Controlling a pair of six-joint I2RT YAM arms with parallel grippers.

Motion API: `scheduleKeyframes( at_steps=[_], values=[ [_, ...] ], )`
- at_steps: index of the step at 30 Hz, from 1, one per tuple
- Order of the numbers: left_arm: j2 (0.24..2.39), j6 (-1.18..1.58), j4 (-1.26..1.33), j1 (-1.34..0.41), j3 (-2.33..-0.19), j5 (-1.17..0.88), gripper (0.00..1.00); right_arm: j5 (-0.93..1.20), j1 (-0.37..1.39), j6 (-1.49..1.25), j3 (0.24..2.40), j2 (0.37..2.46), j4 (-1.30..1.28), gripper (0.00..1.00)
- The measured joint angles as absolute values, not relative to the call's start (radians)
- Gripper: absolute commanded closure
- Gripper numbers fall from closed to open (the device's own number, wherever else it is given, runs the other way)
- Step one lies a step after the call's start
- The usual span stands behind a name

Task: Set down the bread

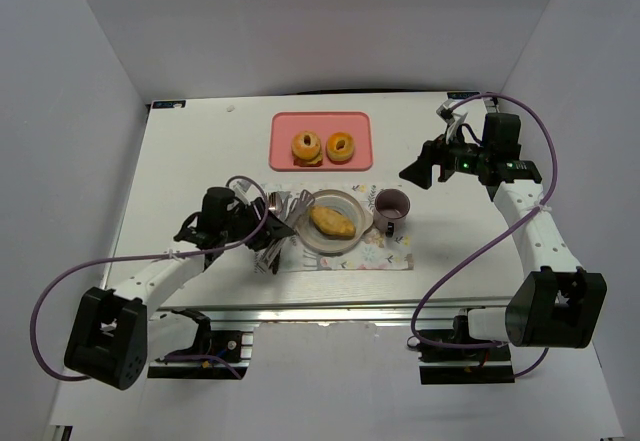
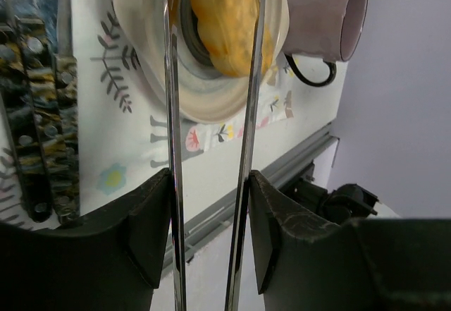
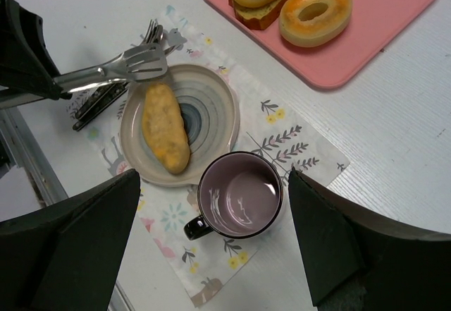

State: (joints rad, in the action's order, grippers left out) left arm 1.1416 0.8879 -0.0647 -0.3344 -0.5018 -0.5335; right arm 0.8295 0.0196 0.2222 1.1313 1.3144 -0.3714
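Since the bread (image 3: pixel 165 127) lies on the plate (image 3: pixel 218 106) with the tongs (image 3: pixel 120 68) parted at its left rim, I judge it placed: my left gripper (image 2: pixel 211 205) clasps the tongs, and my right gripper (image 1: pixel 420 166) gapes empty, far right, clear of the work.

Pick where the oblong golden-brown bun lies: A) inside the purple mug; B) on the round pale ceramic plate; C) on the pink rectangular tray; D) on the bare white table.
B: the oblong golden-brown bun lies on the round pale ceramic plate, by the tips of the metal tongs in the left gripper.
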Motion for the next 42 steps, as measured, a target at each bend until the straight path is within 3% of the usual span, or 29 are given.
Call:
scheduleKeyframes(
  at_steps=[12, 19, 29, 42],
  values=[
    [1.142, 0.685, -0.373, -0.238, -0.764, -0.354, 0.5, 0.841, 0.02, 0.223, 1.131, 1.314, -0.371, 0.11],
    [1.215, 0.463, -0.583, -0.175, -0.94, -0.027, 0.49, 0.848, 0.02, 0.225, 1.131, 1.314, -0.371, 0.1],
    [1.312, 0.183, -0.452, -0.149, -0.838, 0.274, 0.42, 0.857, 0.02, 0.225, 1.131, 1.314, -0.372, 0.11],
    [1.547, 0.139, -0.303, -0.021, -0.785, 0.19, 0.36, 0.861, 0.02, 0.241, 1.131, 1.314, -0.393, 0.11]
  ],
)
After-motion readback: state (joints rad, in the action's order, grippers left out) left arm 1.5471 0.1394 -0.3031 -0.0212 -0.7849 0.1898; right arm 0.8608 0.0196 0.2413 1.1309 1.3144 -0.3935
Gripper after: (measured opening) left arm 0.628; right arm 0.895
